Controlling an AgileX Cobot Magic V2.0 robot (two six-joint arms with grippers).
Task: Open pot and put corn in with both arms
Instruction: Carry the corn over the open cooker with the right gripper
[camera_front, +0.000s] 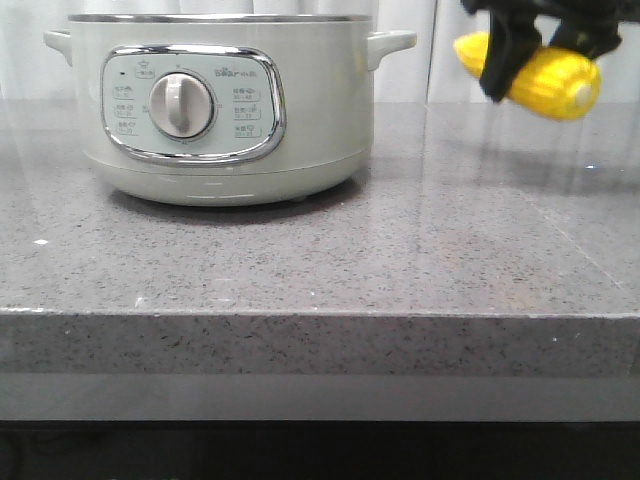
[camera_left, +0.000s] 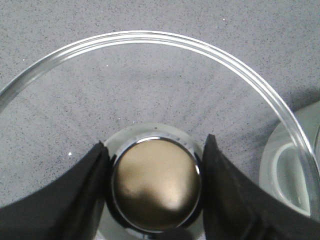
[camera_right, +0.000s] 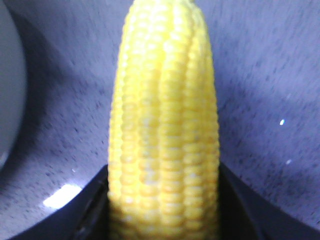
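Note:
The pale green-grey pot (camera_front: 220, 110) stands on the counter at the back left, its dial facing me and no lid on its rim. My right gripper (camera_front: 520, 50) is shut on the yellow corn (camera_front: 550, 80) and holds it in the air to the right of the pot. In the right wrist view the corn (camera_right: 165, 125) fills the space between the fingers of that gripper (camera_right: 162, 175). My left gripper (camera_left: 156, 142) is shut on the bronze knob (camera_left: 156, 182) of the glass lid (camera_left: 150, 37), held over the counter beside the pot's handle (camera_left: 292, 175). The left gripper is out of the front view.
The grey speckled stone counter (camera_front: 400, 260) runs across the view, with its front edge (camera_front: 320, 315) near me. A curved grey surface, probably the pot's wall (camera_right: 7, 90), shows at the side of the right wrist view.

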